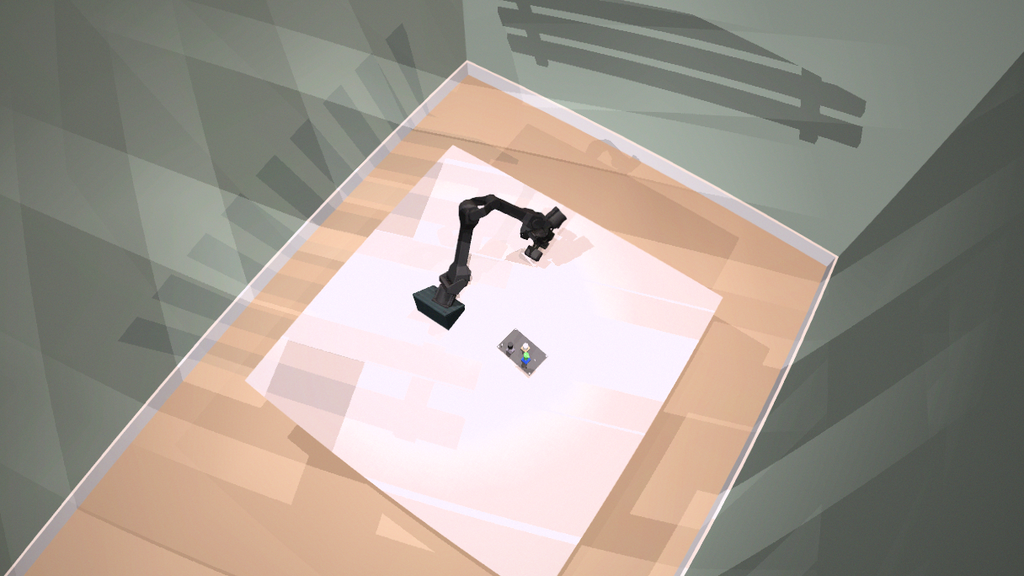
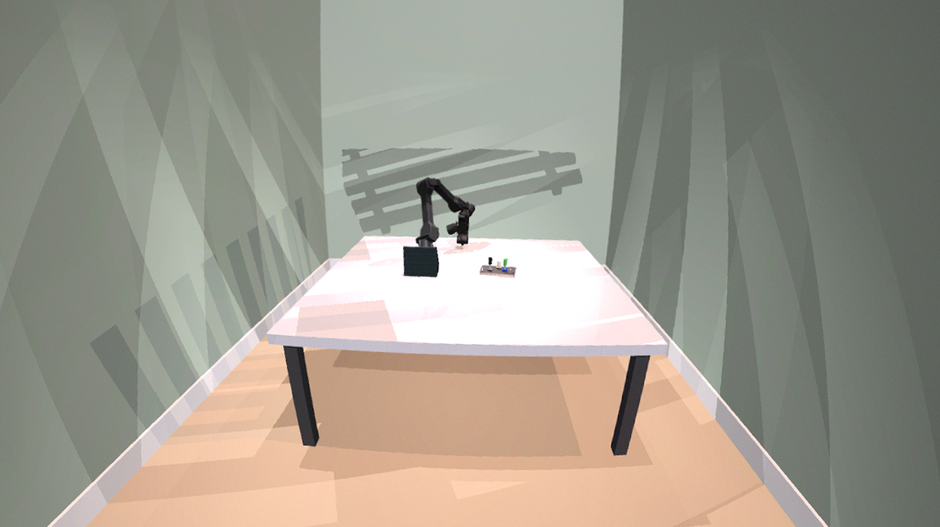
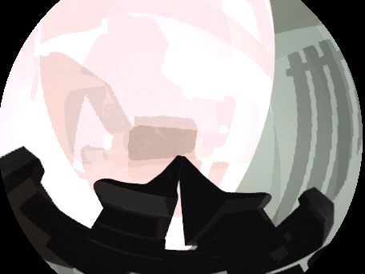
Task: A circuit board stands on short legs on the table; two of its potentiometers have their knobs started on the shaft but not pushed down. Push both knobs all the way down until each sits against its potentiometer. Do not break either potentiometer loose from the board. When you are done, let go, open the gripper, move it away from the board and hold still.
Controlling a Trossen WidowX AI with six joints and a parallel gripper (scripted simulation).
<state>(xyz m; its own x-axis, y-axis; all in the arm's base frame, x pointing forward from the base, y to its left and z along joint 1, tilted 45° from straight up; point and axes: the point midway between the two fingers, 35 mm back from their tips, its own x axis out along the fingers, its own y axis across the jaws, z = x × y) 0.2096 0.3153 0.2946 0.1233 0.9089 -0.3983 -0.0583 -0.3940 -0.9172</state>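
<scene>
Top view shows the circuit board (image 1: pixel 512 360) (image 2: pixel 497 271) as a dark rectangle on the white table (image 1: pixel 401 444) (image 2: pixel 470 307), well apart from the gripper (image 1: pixel 531 256) (image 2: pixel 462 244) (image 3: pixel 181 157). On it stand 1 black knob (image 1: pixel 509 345) (image 2: pixel 490 260), 1 green knob (image 1: pixel 526 354) (image 2: pixel 505 261) above a blue part (image 1: pixel 525 360) (image 2: pixel 505 269), and 1 small white piece (image 1: pixel 525 346) (image 2: pixel 499 264). How far down the 2 knobs sit is too small to tell. The black arm (image 1: pixel 463 247) (image 2: pixel 428 210) rises from its base, bends over at the top, and points its gripper down near the tabletop. The 2 fingertips meet, closed on nothing.
</scene>
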